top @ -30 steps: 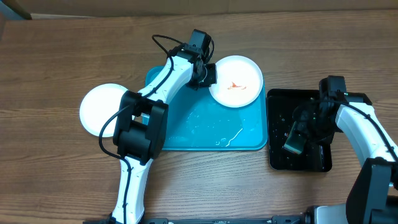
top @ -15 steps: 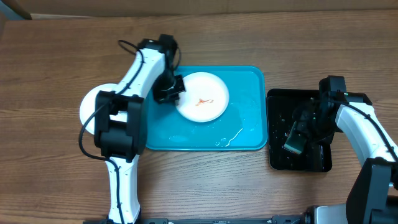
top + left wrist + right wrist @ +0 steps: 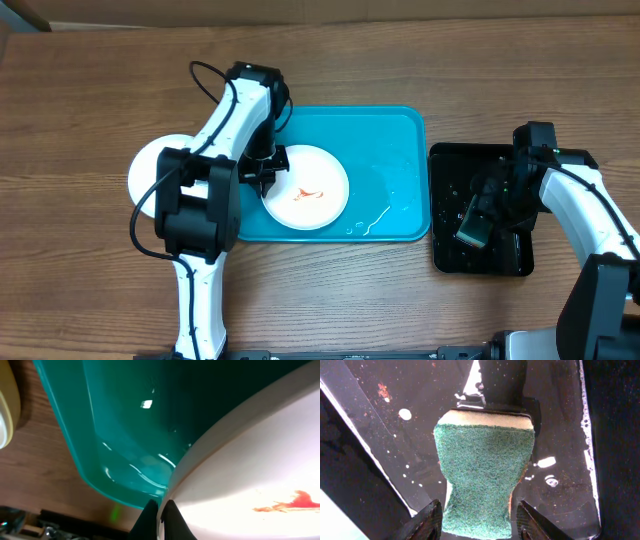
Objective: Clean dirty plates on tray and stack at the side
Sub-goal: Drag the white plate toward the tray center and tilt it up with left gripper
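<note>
A white plate (image 3: 315,205) with a red smear lies in the front left of the turquoise tray (image 3: 390,140). My left gripper (image 3: 268,172) is shut on its left rim. The left wrist view shows the fingertips (image 3: 161,515) pinching that rim, with the plate (image 3: 260,460) and its smear to the right of the tray's wall (image 3: 125,425). A clean white plate (image 3: 150,170) sits on the table left of the tray, partly hidden by the arm. A pale yellowish rim (image 3: 7,405) shows there in the left wrist view. My right gripper (image 3: 475,225) is part open over a green sponge (image 3: 480,475).
A black tray (image 3: 445,255), wet and speckled, stands right of the turquoise tray, and the sponge lies in it (image 3: 560,420). Water streaks lie on the turquoise tray's front right. The wooden table extends all around.
My left gripper has dragged the smeared plate from the tray's back right corner to its front left. The right arm and the sponge have not moved.
</note>
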